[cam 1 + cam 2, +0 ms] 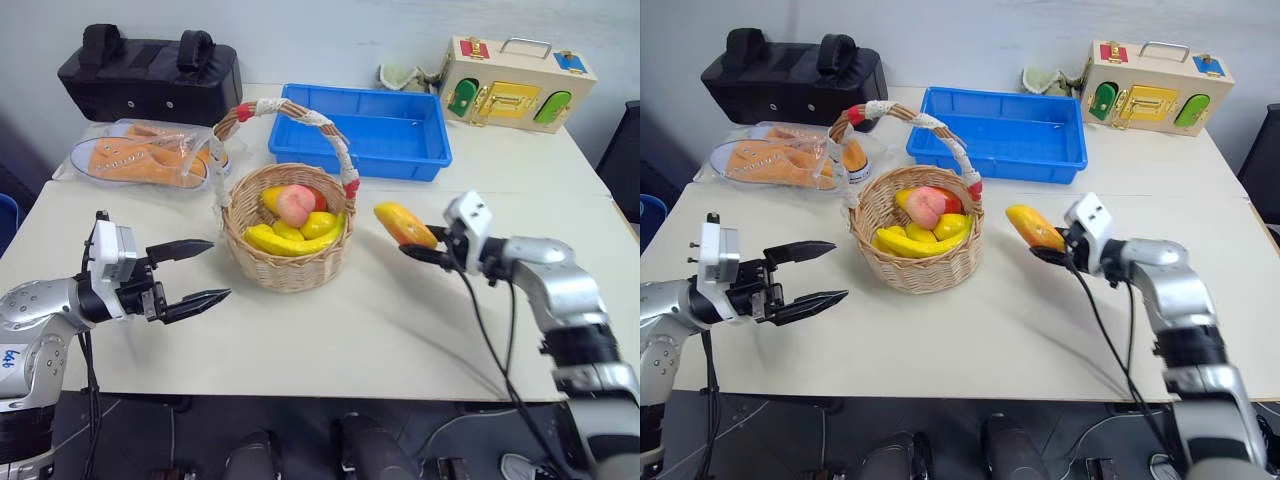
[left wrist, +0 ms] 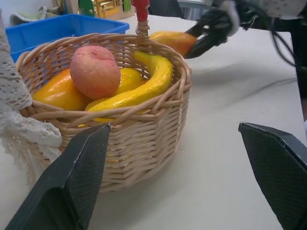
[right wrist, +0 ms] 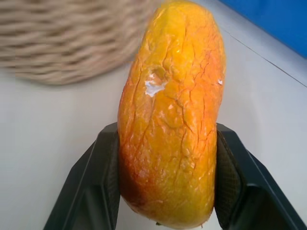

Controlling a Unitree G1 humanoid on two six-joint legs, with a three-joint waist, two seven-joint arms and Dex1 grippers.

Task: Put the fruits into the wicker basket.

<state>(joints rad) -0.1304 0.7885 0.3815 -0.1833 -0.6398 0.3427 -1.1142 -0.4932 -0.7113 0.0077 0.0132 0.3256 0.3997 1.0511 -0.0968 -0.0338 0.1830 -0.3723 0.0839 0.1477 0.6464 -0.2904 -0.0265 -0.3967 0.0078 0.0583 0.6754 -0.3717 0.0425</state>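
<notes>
The right claw [image 1: 420, 243], clamped on the last orange-yellow toy mango [image 1: 403, 224], holds it just beside the round tan wicker basket [image 1: 288, 262] already containing the other fruits, while the left claw [image 1: 197, 271] stands apart, empty.

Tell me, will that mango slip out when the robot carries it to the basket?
Probably not. The right end effector has a finger on each side of the mango, and its cracked, wrinkly skin likely gives some grip. It looks stiff, not squashy, so it should keep its shape. Being rounded, it could roll a little if set down on the table.
</notes>
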